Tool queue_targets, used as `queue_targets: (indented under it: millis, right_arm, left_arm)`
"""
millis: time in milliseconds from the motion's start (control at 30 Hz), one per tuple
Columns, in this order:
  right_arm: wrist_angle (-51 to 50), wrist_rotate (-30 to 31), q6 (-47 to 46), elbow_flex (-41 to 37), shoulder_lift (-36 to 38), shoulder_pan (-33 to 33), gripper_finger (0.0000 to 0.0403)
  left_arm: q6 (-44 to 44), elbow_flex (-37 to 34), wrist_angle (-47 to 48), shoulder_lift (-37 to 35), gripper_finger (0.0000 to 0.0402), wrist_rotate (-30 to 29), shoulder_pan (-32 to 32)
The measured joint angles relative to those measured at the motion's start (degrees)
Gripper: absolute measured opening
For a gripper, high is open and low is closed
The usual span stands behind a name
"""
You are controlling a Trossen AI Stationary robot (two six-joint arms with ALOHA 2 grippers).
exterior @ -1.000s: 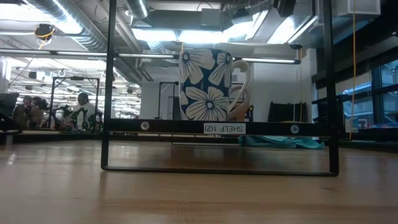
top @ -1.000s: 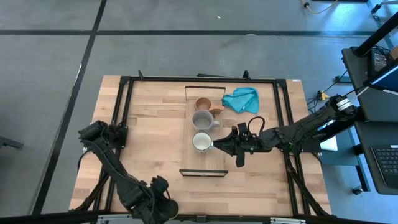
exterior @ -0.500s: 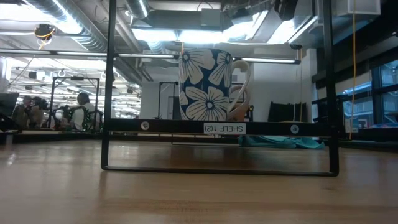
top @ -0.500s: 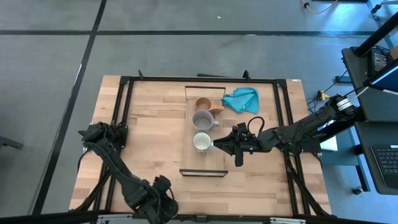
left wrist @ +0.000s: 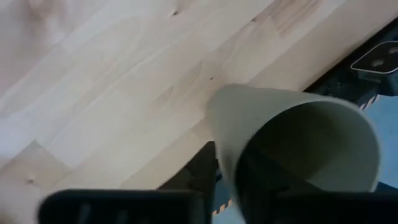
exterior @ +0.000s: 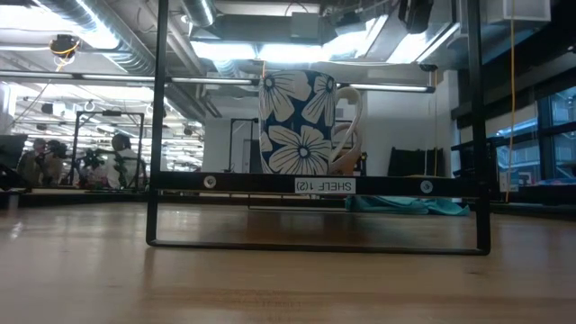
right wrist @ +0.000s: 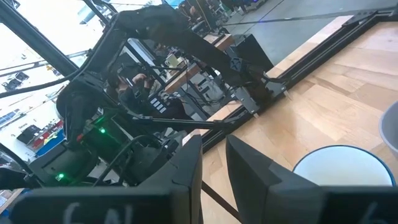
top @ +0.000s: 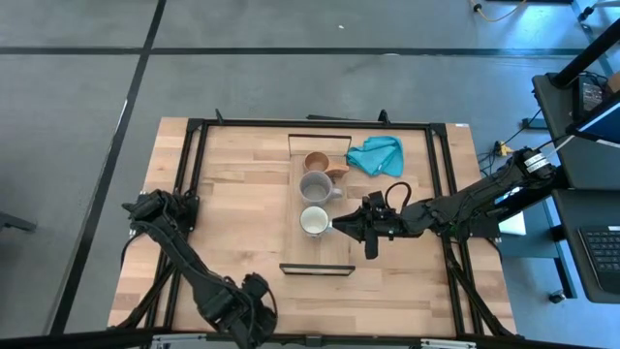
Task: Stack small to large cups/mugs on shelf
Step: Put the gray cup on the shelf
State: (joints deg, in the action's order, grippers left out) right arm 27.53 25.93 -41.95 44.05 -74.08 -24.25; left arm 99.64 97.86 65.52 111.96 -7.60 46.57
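A: Shelf and cups, where?
B: The shelf is seen lying mid-table in the high view, black brackets at both short ends. Three cups are lined along it: the tan wooden cup at the far end, the grey mug in the middle, the white-inside mug nearest the front. In the low view that last one is shown as a blue mug with white flowers, upright on the shelf, handle to the picture's right.

A: Fourth cup?
B: A dark olive cup is held by the left gripper; the fingers are closed on its wall, with the rim turned toward the wrist camera. The left gripper is placed near the table's front edge, by the black frame, well apart from the shelf.

A: Right gripper?
B: The right gripper is found just beside the white-inside mug's right side. In the right wrist view the fingers are seen slightly parted with nothing between them, and the mug's pale rim lies just ahead.

A: Anything else?
B: A teal cloth is lying right of the shelf's far end. People are visible in the room behind, in the low view.
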Motion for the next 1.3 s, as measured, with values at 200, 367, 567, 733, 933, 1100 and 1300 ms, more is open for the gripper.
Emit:
queue_targets:
  millis: [200,367,567,733,933,1100,1300]
  right_arm:
    - [0.0,0.0,-0.1,0.0,0.0,0.0,0.0075]
    - [0.1,0.4,-1.5,0.0,0.0,0.0,0.0075]
    - [0.3,1.5,-1.4,0.0,0.0,0.0,0.0075]
    - [0.3,2.1,0.6,0.0,0.0,0.0,0.0075]
    - [0.1,8.0,4.4,0.0,0.0,0.5,0.0075]
    - [0.0,8.5,4.9,0.0,0.0,1.3,0.0075]
    - [-0.6,9.0,4.8,0.0,0.0,1.6,0.0075]
  left_arm:
    - [-2.6,0.0,0.7,0.0,0.0009,-0.4,-1.0]
    - [-4.3,0.8,7.5,-1.0,0.0004,-0.4,-1.7]
    - [-6.4,7.5,20.4,-6.0,0.0003,-3.2,-3.0]
    - [-11.3,14.0,24.2,-9.9,0.0002,-9.9,-6.0]
    - [-20.9,15.4,24.9,-12.7,0.0001,-11.2,-13.6]
    - [-27.5,15.4,24.7,-14.4,0.0001,-12.1,-19.2]
    - [-31.2,15.4,24.5,-16.5,0.0001,-9.3,-19.8]
